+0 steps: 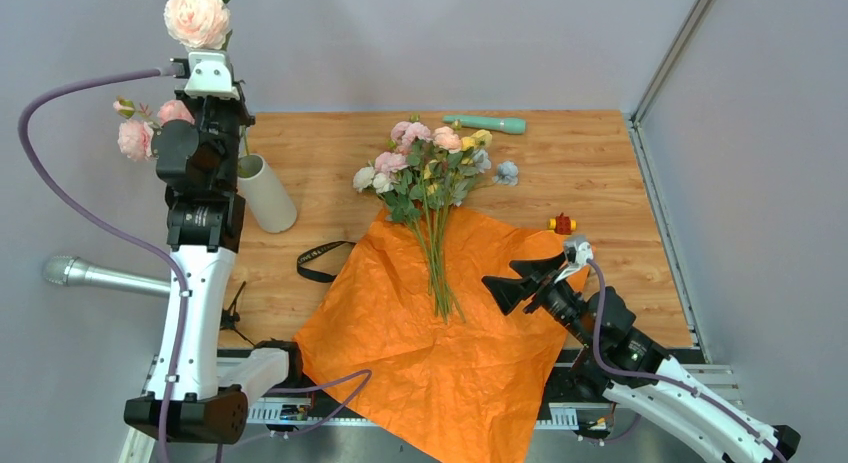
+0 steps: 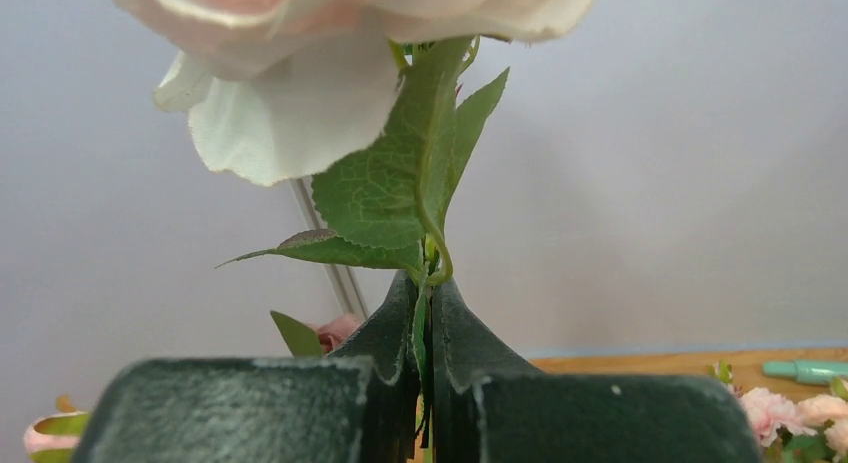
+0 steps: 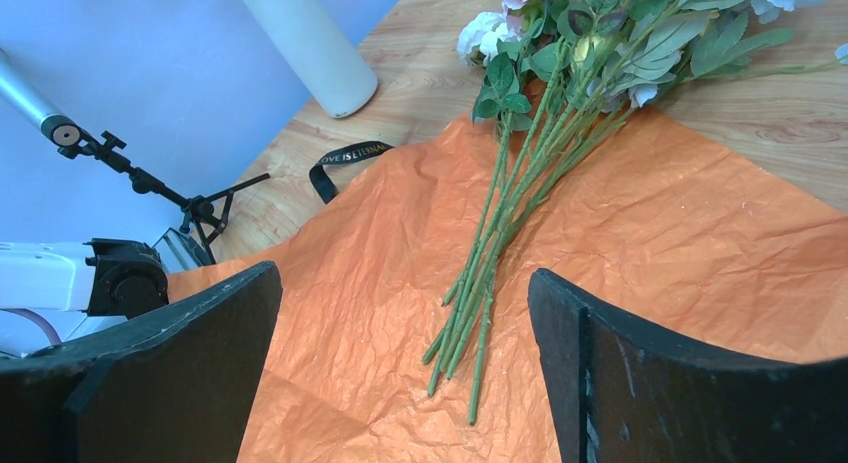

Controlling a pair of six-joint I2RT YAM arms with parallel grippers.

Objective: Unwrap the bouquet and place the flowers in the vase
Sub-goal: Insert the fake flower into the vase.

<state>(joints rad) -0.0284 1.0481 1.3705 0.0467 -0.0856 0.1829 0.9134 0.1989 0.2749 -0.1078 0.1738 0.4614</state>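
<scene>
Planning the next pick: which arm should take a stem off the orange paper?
Probably right: the right gripper is open beside the stem ends on the orange paper; the left gripper is shut on a pink rose stem, raised near the vase.

- Overhead view: bright, even, diffuse light. The paper under the right gripper is saturated orange with no glare, and shadows there are faint and soft-edged.
- Left wrist view: the flower just above the left gripper sits too near the lens, so its petals are blurred and pale, almost washed out.
- The leaf between them is sharper, with veins legible.
- That gripper's fingers are a dark, grainy blur, and the wall behind is smooth grey, lighter to their right.
- Right wrist view: crisp between the gripper's spread fingers, where stems and paper creases show gentle shading.
- The fingers themselves are dark and slightly soft.
</scene>
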